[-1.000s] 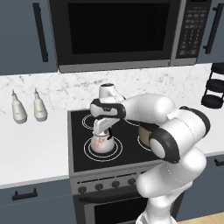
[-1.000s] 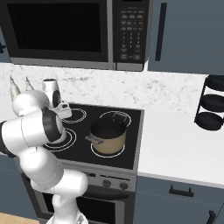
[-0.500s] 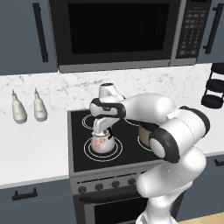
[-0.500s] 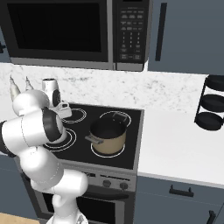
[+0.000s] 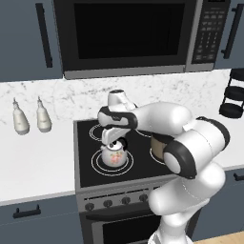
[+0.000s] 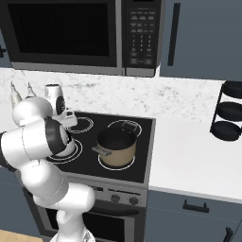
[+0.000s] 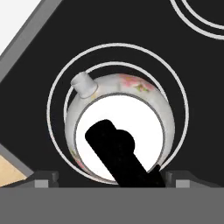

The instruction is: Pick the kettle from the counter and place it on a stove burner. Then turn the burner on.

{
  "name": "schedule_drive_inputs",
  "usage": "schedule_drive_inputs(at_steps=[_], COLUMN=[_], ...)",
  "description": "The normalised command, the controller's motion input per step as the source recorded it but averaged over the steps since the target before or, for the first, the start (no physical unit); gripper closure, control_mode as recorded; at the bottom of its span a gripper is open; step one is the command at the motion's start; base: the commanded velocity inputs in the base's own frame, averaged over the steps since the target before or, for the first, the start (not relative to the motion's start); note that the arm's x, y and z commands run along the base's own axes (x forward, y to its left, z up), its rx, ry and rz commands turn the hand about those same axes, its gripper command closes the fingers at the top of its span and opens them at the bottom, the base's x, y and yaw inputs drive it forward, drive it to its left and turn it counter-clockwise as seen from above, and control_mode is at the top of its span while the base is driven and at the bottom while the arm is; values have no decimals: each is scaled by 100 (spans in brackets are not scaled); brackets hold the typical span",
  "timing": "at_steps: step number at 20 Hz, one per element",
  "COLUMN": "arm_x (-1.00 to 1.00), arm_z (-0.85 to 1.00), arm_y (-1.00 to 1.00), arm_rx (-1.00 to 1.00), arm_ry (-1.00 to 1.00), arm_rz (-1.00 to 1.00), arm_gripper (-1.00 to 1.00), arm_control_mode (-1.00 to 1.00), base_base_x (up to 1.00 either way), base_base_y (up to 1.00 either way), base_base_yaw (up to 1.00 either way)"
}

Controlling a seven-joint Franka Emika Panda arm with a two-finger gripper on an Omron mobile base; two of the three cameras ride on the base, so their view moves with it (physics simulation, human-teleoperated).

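Plain white counter [image 5: 38, 157] flanking a black glass cooktop [image 5: 86, 167], with the white Franka arm [image 5: 157, 116] reaching over it from the base. Progress, as judged from the layout: the kettle is off the counter and standing on the burner, so the placing step looks done — what remains is to lift the hand clear and turn the burner on, presumably at the row of dark round knobs [image 5: 116, 201] on the steel front panel below the glass.

Large stove burner [image 7: 59, 83], two concentric white rings printed flat on the glossy cooktop, at front left. A tan metal pot with a dark interior [image 6: 116, 147] occupies the right-hand burner, well apart.

Small round white kettle with reddish floral print [image 5: 114, 156], glazed and smooth, sits upright inside the inner ring, roughly centred; its short cylindrical spout [image 7: 84, 84] and black arched handle [image 7: 116, 148] show from above in the hand view.

Two-finger gripper [image 5: 115, 141] hangs directly over the kettle's handle. Its jaws stand spread, one dark tip at each side of the handle, neither visibly pressing it — the kettle appears released.
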Motion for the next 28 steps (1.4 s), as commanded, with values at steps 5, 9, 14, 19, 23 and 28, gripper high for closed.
schedule_drive_inputs(at_steps=[5,9,14,19,23,28], arm_x=[-4,-1,-26,-72,-59,-50], arm_z=[3,36,54,31,7,0], arm_y=[-9,-4,0,5,30,52], arm_rx=[0,0,0,0,0,0], arm_ry=[-10,-18,-18,-6,-2,-4], arm_rz=[-3,-2,-6,-12,-15,-16], arm_gripper=[-100,-100,-100,-100,-100,-100], arm_control_mode=[-100,-100,-100,-100,-100,-100], base_base_x=[0,0,0,0,0,0], base_base_y=[0,0,0,0,0,0], base_base_yaw=[0,0,0,0,0,0])
